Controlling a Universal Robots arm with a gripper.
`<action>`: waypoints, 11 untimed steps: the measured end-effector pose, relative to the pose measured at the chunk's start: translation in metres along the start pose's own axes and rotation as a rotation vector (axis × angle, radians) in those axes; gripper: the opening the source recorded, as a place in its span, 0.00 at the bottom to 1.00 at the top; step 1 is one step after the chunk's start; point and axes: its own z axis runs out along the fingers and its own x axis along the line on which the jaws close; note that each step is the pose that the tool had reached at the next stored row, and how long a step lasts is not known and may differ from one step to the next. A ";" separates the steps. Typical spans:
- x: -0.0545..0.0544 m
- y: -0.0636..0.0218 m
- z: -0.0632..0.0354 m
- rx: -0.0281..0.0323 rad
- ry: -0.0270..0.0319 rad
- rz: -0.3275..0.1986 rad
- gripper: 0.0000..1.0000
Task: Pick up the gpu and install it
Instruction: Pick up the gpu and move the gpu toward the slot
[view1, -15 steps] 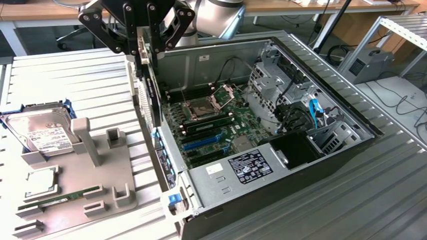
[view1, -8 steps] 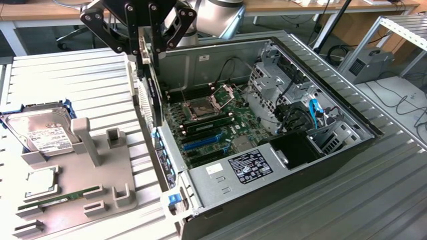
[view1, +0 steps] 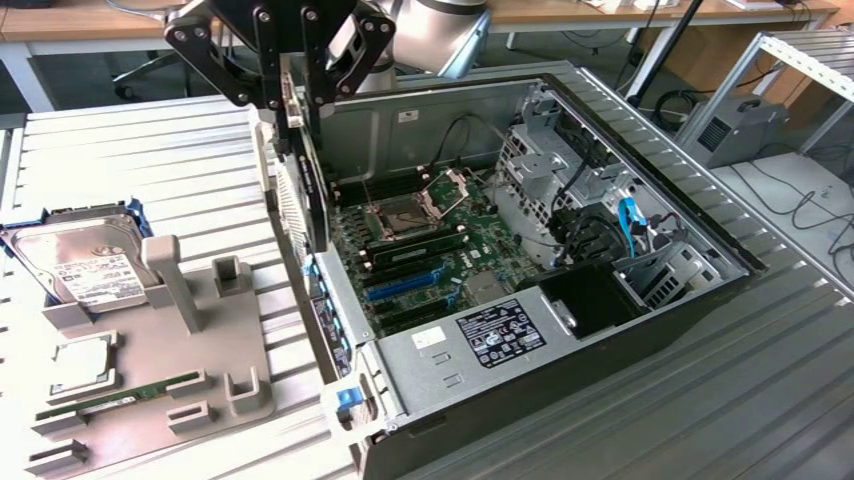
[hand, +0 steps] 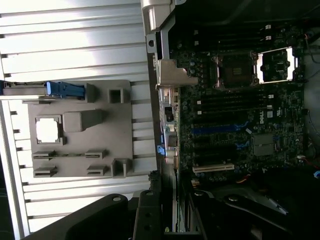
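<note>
The gpu (view1: 310, 190) is a thin dark card hanging upright and seen edge-on, with a pale metal strip along the side towards the exterior view's left. My gripper (view1: 304, 100) is shut on its top edge. The card hangs over the wall of the open computer case (view1: 694, 290) on the exterior view's left, above the motherboard (view1: 427, 245) and its blue slots (view1: 407, 285). In the wrist view the gripper (hand: 172, 220) holds the card's edge (hand: 174, 195) just beside the motherboard (hand: 235, 115) and its blue slot (hand: 215, 130).
A grey fixture tray (view1: 240, 350) lies on the slatted table at the exterior view's left, with a hard drive (view1: 87, 270), a processor (view1: 80, 365) and a green memory stick (view1: 120, 395). The tray (hand: 80, 150) is also in the wrist view. Cables and a drive cage (view1: 534, 170) fill the case's far side.
</note>
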 end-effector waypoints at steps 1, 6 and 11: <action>0.000 0.0001 0.0000 0.0001 0.0000 0.000 0.26; -0.003 0.0003 0.0001 0.0000 0.0000 0.000 0.26; -0.007 0.0005 0.0003 -0.0001 -0.0001 0.000 0.26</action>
